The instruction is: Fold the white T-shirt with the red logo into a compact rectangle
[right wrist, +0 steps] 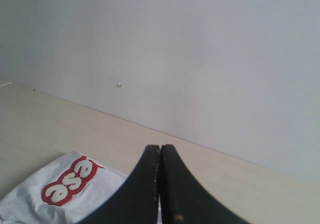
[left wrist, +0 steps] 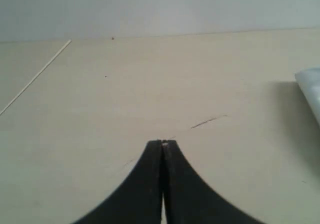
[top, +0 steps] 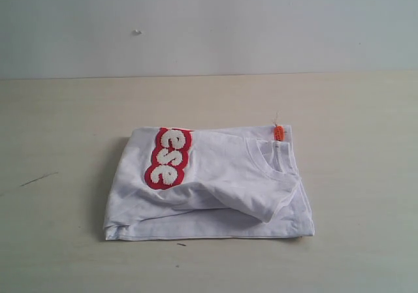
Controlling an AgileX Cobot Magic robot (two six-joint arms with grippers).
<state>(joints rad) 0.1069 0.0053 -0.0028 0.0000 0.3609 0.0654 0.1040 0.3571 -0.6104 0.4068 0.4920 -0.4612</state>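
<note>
The left gripper point(left wrist: 162, 144) is holding its two black fingers pressed together at the tips, closed on nothing. It is pointing over the bare table point(left wrist: 100, 109), and a short dark scratch point(left wrist: 207, 120) is lying just beyond its tips. The white T-shirt with the red logo point(top: 215, 182) is lying well off to one side of this gripper, apart from the fingers. Only a pale edge of cloth is showing at the border of the left wrist view.

The right gripper point(right wrist: 160, 148) is likewise closed, its fingers meeting along their length with nothing between them. It is pointing toward the wall point(right wrist: 225, 59), where a small white speck point(right wrist: 119, 85) is showing. The T-shirt is lying on the table below and to one side of this gripper, partly hidden behind its fingers. How near the cloth is to them I cannot tell.

The T-shirt is resting as a folded, roughly rectangular bundle of several layers. The red logo point(top: 168, 157) is facing up at the end toward the left gripper's side, with only the fuzzy white letters "ese" showing. The orange neck tag point(top: 279, 133) is sticking up by the collar point(top: 264, 156), at the end toward the right gripper's side. A short sleeve point(top: 264, 198) is lying folded across the top layer there, and lower layers are peeking out beneath it.
</note>
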